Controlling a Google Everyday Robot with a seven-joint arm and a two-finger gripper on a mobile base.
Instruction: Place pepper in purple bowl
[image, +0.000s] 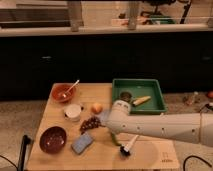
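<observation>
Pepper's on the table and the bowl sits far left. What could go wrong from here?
1. The pepper lies partly hidden under the arm, beside the gripper, low over the table's front; a grasp could miss or nudge it.
2. The sponge and grapes sit between it and the purple bowl; a low carry might sweep them.

A white robot arm (165, 129) reaches in level from the right edge. Its rounded wrist joint (119, 116) sits above the dark gripper (126, 148), which hangs low, pointing downward.
</observation>
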